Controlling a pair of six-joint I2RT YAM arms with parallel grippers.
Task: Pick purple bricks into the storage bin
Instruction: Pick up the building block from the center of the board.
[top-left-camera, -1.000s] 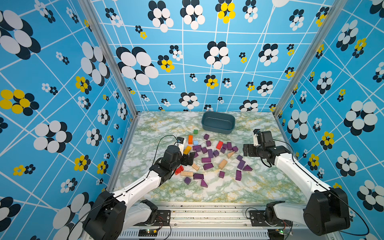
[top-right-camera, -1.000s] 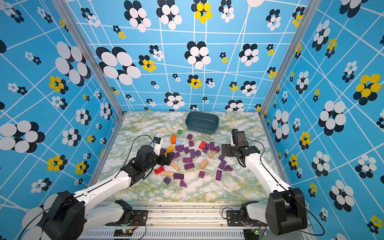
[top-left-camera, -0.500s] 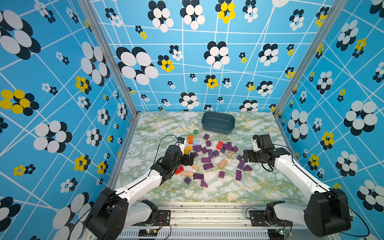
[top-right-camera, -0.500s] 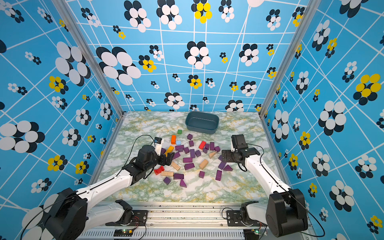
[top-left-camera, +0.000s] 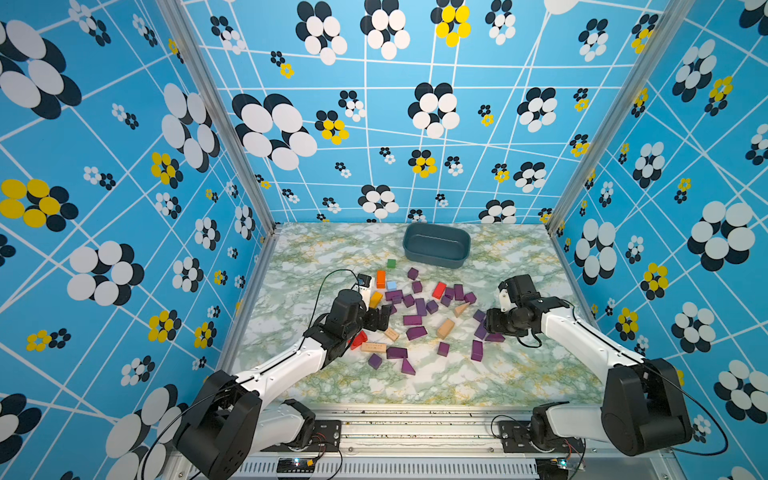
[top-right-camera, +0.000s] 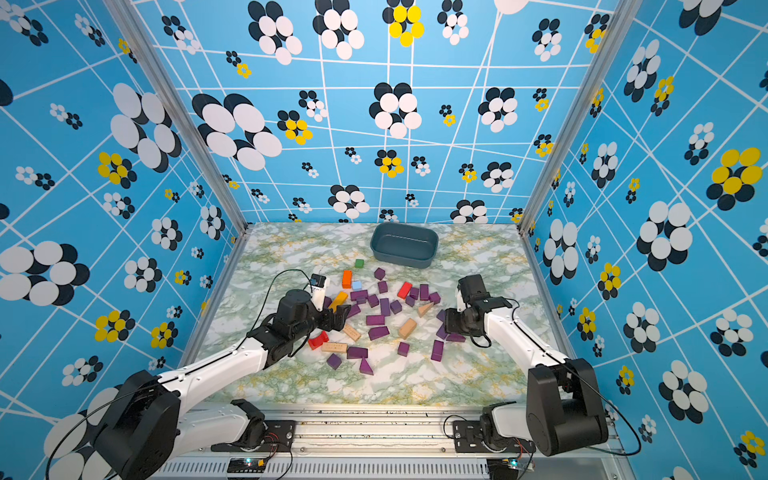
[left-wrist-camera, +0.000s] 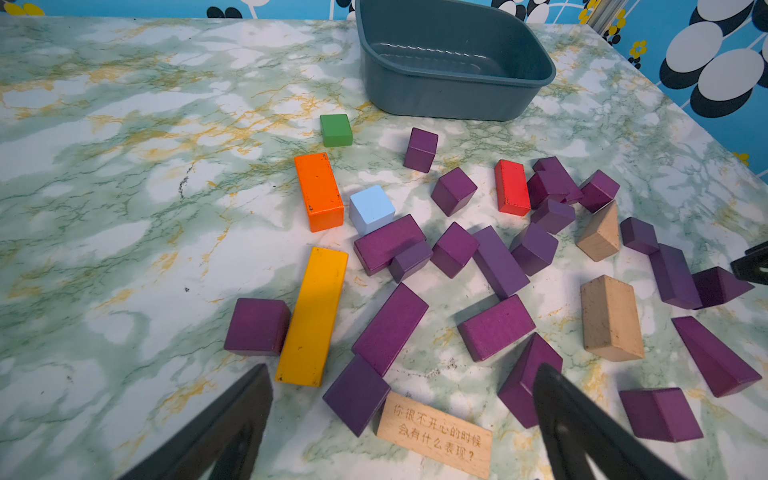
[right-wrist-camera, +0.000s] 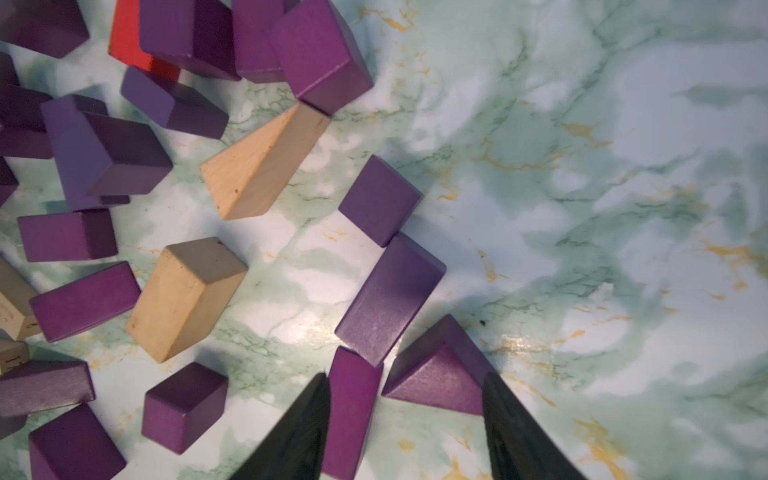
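Note:
Several purple bricks (top-left-camera: 412, 320) (top-right-camera: 377, 320) lie scattered mid-table in both top views, mixed with other colours. The storage bin (top-left-camera: 434, 259) (top-right-camera: 403, 261) (left-wrist-camera: 449, 99) stands behind them and holds nothing I can see. My left gripper (top-left-camera: 380, 318) (left-wrist-camera: 401, 370) is open, low over the pile's left side, with nothing between its fingers. My right gripper (top-left-camera: 488, 328) (right-wrist-camera: 409, 390) is down at the pile's right edge. Its jaws stand apart around a purple bar (right-wrist-camera: 353, 407) and a purple wedge (right-wrist-camera: 436, 378), a finger close against each.
Other blocks sit among the purple ones: orange (top-left-camera: 380, 278), green (top-left-camera: 391, 262), light blue (top-left-camera: 391, 285), red (top-left-camera: 439, 289), yellow (left-wrist-camera: 311, 316), plain tan (top-left-camera: 445, 328) and an engraved tan bar (left-wrist-camera: 434, 440). Patterned walls close in the table on three sides.
My right gripper has come down and inward onto the purple blocks at the pile's right edge, and its jaws have narrowed around them. The left arm has barely moved.

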